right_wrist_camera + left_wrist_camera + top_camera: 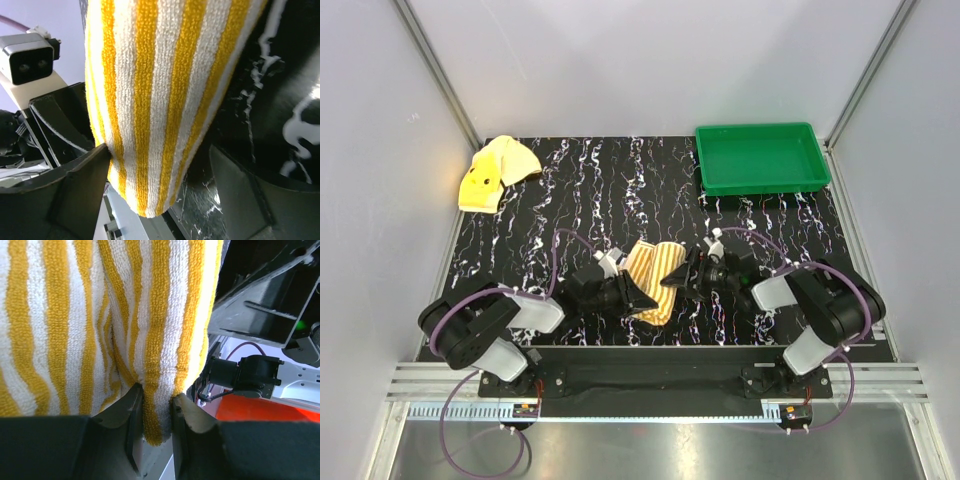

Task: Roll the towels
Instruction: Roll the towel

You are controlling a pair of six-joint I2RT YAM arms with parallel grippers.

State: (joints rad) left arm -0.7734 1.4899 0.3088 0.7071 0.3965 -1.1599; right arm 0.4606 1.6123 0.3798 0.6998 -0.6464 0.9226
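Your left hand (157, 407) was pinched tight on a fold of the long orange-and-cream striped terry towel (75, 315), its fingers closed down to the cloth's thickness. Your right hand (160, 170) stood wide open, the same towel hanging between its fingers and touching only one. That towel lay bunched on the black white-veined tabletop (600, 190), nearer you than the green plastic tray (760, 158) and to its left. The small yellow cloth (498, 170) with a face on it sat well left of the tray.

Both arms fold low and reach inward, wrists facing. Left gripper (644, 298) pinches the striped towel (656, 262); right gripper (683, 280) stands with fingers spread.
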